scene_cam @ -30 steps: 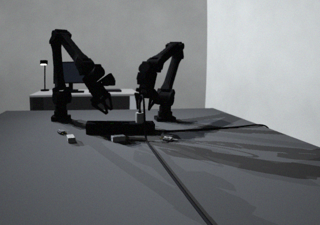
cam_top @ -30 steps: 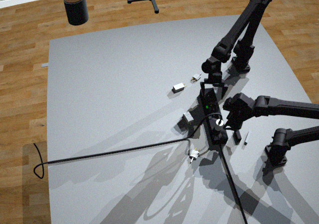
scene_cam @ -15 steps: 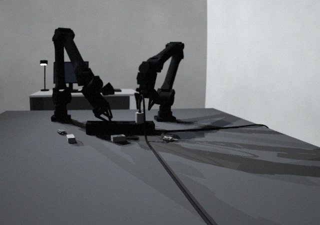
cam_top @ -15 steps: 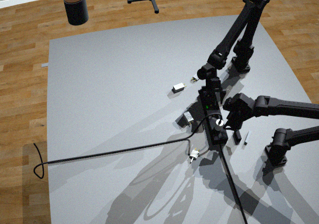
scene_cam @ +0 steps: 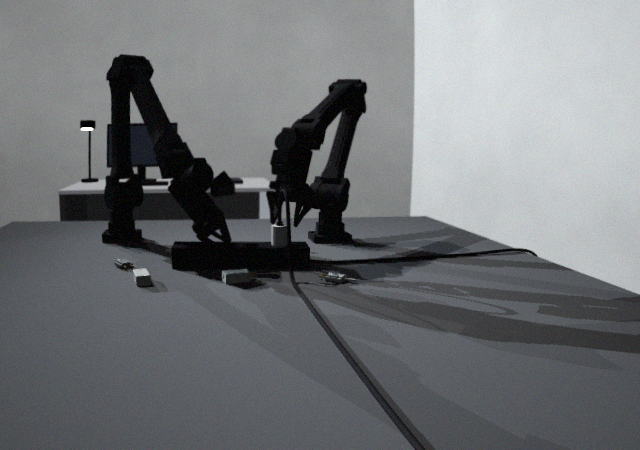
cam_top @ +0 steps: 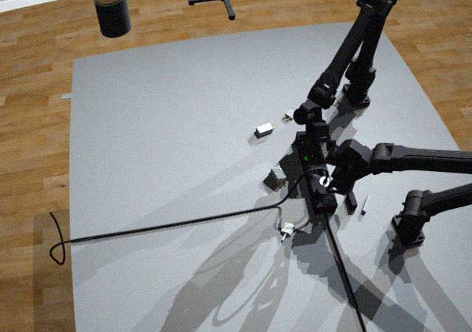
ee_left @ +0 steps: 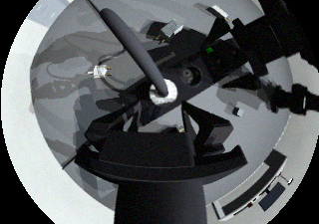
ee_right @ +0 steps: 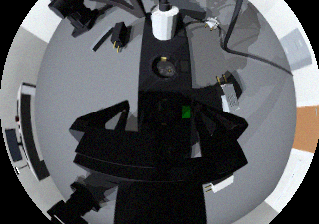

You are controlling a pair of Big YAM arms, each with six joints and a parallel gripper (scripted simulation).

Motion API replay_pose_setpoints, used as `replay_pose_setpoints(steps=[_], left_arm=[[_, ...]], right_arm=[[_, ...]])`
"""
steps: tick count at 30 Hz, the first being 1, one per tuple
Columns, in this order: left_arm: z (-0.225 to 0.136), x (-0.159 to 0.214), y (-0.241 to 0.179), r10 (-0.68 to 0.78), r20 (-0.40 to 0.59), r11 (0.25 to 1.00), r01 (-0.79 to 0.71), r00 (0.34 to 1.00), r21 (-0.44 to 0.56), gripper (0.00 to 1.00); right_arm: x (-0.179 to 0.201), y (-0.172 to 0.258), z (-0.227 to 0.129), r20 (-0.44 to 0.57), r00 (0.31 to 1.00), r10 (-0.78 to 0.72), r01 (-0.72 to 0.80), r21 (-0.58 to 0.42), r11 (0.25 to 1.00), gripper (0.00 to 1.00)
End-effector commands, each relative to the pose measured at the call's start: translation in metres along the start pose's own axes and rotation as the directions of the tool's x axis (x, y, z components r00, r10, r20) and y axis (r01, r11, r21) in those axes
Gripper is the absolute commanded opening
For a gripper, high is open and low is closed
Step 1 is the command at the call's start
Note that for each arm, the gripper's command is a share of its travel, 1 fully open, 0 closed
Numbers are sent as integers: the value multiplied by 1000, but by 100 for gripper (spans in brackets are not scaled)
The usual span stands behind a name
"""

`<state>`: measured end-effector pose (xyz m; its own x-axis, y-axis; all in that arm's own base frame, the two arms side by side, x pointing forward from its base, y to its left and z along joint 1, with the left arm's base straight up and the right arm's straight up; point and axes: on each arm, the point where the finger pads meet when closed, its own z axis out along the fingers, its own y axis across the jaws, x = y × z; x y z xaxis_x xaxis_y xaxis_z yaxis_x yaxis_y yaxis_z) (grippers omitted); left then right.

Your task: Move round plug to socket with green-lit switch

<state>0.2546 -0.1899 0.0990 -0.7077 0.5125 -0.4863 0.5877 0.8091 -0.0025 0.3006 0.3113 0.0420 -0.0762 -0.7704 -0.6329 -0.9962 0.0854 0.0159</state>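
Note:
The white round plug stands upright in the black power strip, its black cable arching from its top. The strip lies flat. An empty round socket is beside the plug; beyond it is the green-lit switch. My left gripper is open, its fingertips close beside the plug, not clamping it. My right gripper is open low over the strip by the green switch. It partly hides the socket there.
A grey-white adapter, a white block plug and small white plugs lie along one side of the strip. A black adapter and a pale bar lie on the other. The black cable crosses the table.

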Motion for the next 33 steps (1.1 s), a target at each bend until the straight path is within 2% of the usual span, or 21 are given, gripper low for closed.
replay_pose_setpoints(steps=[1, 11, 17, 22, 24, 27, 28, 30, 33], left_arm=[[7, -7, -2, 19, 18, 1000, -19, 1000, 8, 63], [22, -6, -3, 19, 17, 1000, -19, 1000, 8, 63], [28, -7, -3, 19, 19, 1000, -19, 1000, 8, 63], [36, -8, -3, 19, 20, 1000, -19, 1000, 8, 56], [39, -6, -3, 19, 16, 1000, -19, 1000, 8, 54], [45, 2, -2, 19, 5, 1000, -19, 1000, 8, 48], [45, 2, -2, 19, 4, 1000, -19, 1000, 8, 45], [38, -12, -3, 19, 38, 1000, -19, 999, 8, 39], [38, -11, -3, 19, 35, 1000, -19, 999, 8, 34]], right_arm=[[-24, -20, 5, 39, 999, -30, 29, 34, 999, 100], [-25, -19, 21, 40, 999, -31, 30, 32, 999, 100], [-25, -18, 27, 40, 999, -31, 29, 32, 999, 95], [-26, -20, 31, 35, 999, -26, 25, 28, 999, 97], [-29, -26, 22, 41, 999, -27, 25, 40, 999, 97], [-17, -17, 24, 24, 1000, -18, 17, 25, 1000, 97], [-17, -17, 24, 25, 999, -20, 19, 27, 999, 88], [-16, -16, 24, 24, 1000, -19, 19, 26, 999, 84], [-16, -15, 24, 25, 999, -20, 19, 24, 1000, 79]])
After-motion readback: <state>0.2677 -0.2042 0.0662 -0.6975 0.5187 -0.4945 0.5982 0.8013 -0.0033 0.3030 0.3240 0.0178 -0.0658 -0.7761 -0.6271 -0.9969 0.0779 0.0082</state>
